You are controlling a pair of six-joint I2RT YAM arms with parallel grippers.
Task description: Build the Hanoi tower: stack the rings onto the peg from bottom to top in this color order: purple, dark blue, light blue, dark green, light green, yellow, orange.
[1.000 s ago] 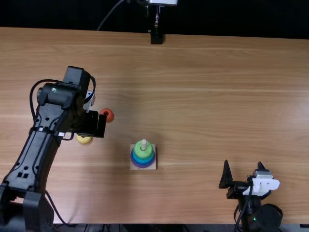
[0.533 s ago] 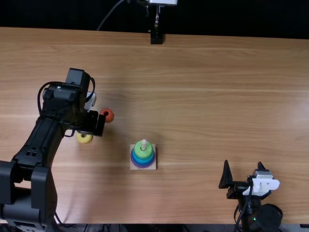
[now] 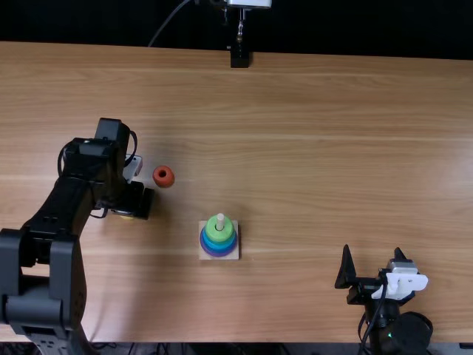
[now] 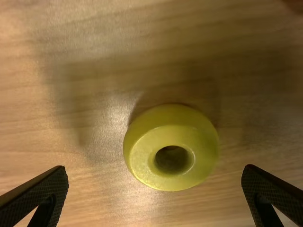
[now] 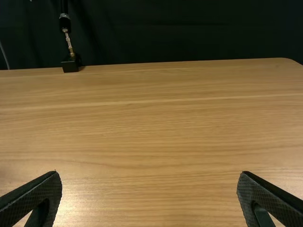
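On my far left, in the view from above, I have the left gripper (image 3: pixel 134 201) low over the worktop (image 3: pixel 295 148), with a sliver of the yellow ring (image 3: pixel 126 217) peeking out at its edge. From the left wrist I see its fingers spread wide and holding nothing; the yellow ring lies flat on the wood, hole upward, in line with the gap between them.

Just right of that gripper, the orange ring (image 3: pixel 164 183) lies on its own, also flat. Further right and nearer to me stands the peg (image 3: pixel 220 220) on its square base (image 3: pixel 204 255), its pale tip poking up through the light green ring (image 3: pixel 212 231) on top. Below that I see blue bands, and the purple ring (image 3: pixel 217 255) sits lowest.

Well apart, at my near right, is the right gripper (image 3: pixel 372 251), fingers open and empty.
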